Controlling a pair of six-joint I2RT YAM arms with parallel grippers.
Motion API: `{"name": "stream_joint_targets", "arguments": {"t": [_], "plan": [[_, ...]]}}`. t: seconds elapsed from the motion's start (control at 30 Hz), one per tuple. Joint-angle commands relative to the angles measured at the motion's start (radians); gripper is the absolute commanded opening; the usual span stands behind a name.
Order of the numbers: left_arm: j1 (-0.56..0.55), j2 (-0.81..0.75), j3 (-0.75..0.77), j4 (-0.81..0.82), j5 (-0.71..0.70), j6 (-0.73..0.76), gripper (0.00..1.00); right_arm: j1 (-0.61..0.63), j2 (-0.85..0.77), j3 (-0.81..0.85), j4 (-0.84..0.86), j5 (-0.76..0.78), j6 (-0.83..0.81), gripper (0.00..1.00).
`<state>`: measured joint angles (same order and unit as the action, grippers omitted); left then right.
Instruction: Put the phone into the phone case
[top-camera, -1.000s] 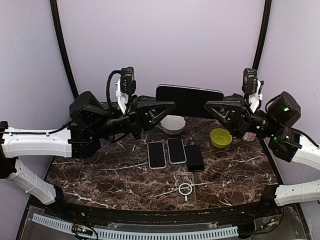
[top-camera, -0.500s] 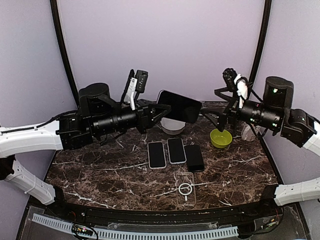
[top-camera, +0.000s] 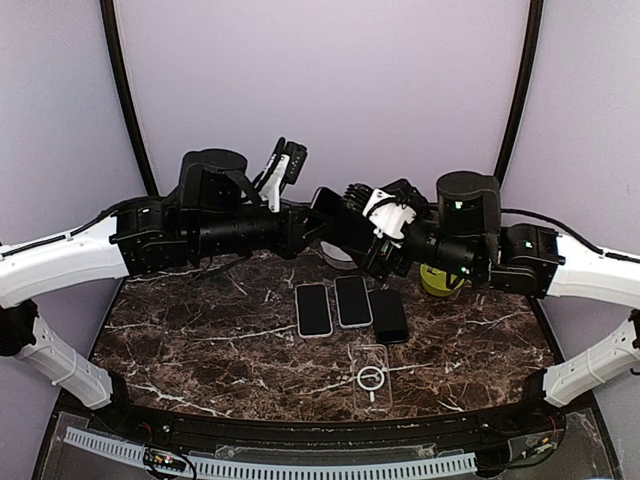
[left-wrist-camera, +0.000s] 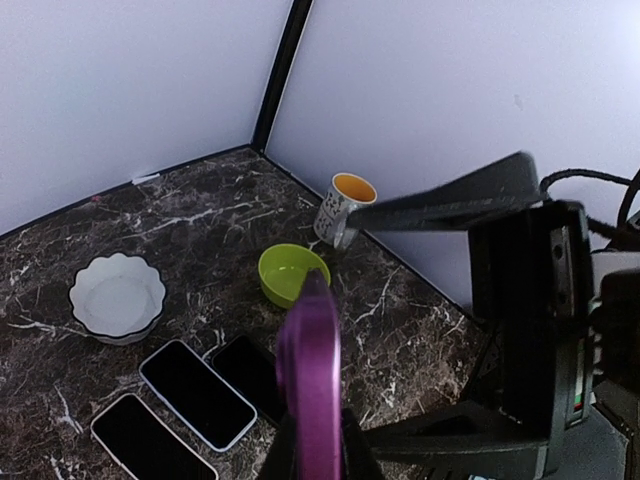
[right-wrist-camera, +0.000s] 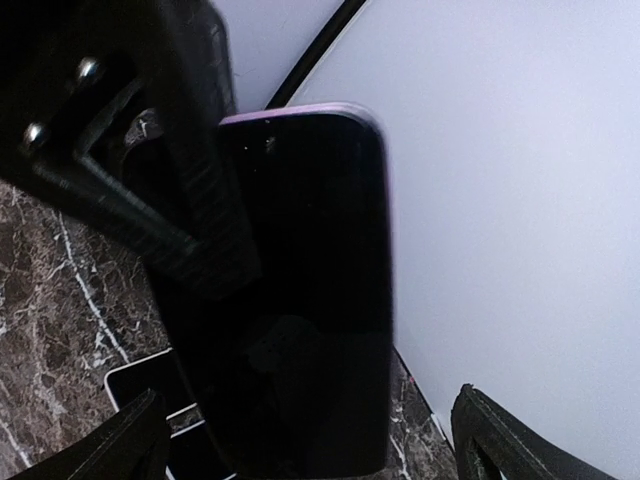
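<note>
A phone (top-camera: 330, 212) with a dark screen and a purple edge hangs in the air above the back of the table, and my left gripper (top-camera: 312, 222) is shut on its left end. In the left wrist view the phone (left-wrist-camera: 312, 370) shows edge-on, rising out of the left gripper (left-wrist-camera: 312, 452). My right gripper (top-camera: 362, 228) is open at the phone's free end. In the right wrist view the phone (right-wrist-camera: 300, 290) stands between its spread fingertips (right-wrist-camera: 135, 440), touching neither. A clear phone case (top-camera: 370, 378) with a ring lies flat near the table's front edge.
Three phones (top-camera: 353, 301) lie side by side mid-table, behind the clear case. Under the arms stand a white scalloped bowl (left-wrist-camera: 117, 297) and a green bowl (left-wrist-camera: 291, 272), and a cup (left-wrist-camera: 343, 205) stands by the right wall.
My right gripper let go of the phone, opened wide, then moved to the phone's free end. The left gripper kept the phone and turned it.
</note>
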<state>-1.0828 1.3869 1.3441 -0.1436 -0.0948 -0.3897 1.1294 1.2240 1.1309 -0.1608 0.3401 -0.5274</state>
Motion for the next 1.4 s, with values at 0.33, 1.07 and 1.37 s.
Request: {"name": "stream_joint_targets", "arguments": {"t": [0.33, 1.07, 1.37], "plan": [[-0.001, 0.004, 0.063, 0.002, -0.021, 0.021, 0.0, 0.001, 0.068, 0.098, 0.009, -0.1, 0.002, 0.98], [0.003, 0.03, 0.043, -0.089, -0.071, 0.163, 0.88, -0.005, 0.069, 0.067, -0.111, 0.17, 0.778, 0.15], [0.001, 0.029, -0.25, -0.074, -0.1, 0.356, 0.91, 0.087, 0.076, -0.219, -0.268, 0.192, 1.57, 0.0]]}}
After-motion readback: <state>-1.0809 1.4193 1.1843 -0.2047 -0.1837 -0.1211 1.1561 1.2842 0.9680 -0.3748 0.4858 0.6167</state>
